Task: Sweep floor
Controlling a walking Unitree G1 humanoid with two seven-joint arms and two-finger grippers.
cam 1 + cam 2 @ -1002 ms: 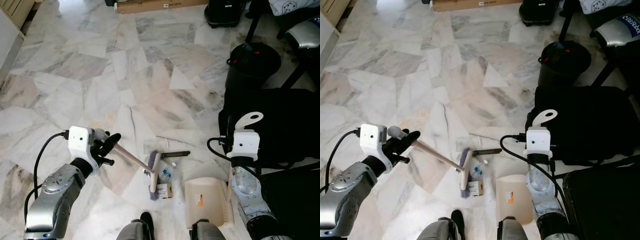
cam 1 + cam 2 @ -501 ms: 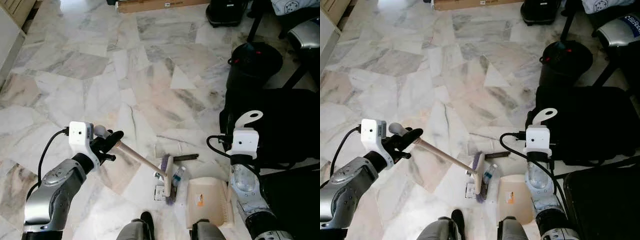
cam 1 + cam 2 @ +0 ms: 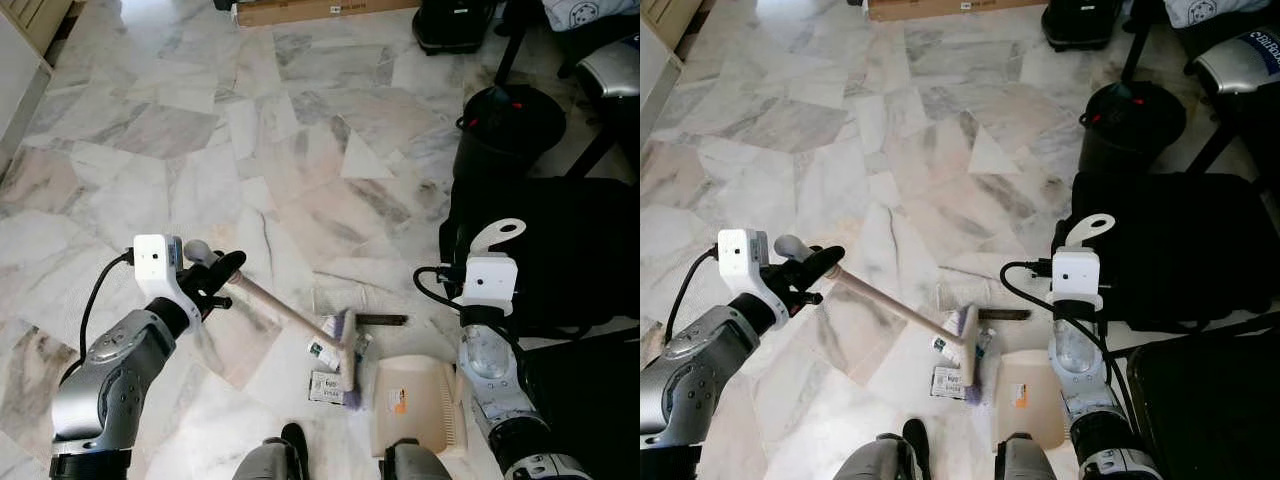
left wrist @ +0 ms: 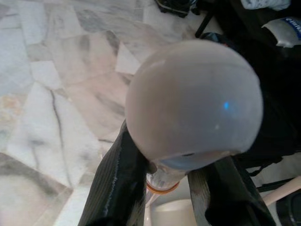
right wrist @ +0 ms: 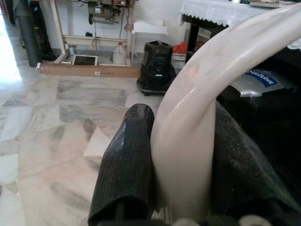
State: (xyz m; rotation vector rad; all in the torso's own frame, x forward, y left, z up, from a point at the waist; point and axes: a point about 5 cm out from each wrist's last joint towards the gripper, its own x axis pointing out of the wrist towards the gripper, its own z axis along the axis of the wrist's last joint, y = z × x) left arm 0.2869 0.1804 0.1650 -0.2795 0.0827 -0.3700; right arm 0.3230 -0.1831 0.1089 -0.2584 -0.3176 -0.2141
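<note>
Broom (image 3: pixel 290 315) clamped in left pincer (image 3: pixel 215 278), head just beside dustpan (image 3: pixel 415 405); dustpan handle (image 5: pixel 188 141) clamped in right pincer (image 5: pixel 183 169).

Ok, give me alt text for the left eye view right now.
The left gripper holds a brush beside litter on the marble floor. The right gripper holds a cream dustpan alongside.

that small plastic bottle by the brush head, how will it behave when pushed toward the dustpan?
The bottle looks small and clear, so probably light; the brush should move it easily. It lies on its side on smooth marble floor, so it may roll or skid away from the bristles instead of entering the dustpan. The flat carton beside it will likely slide.
</note>
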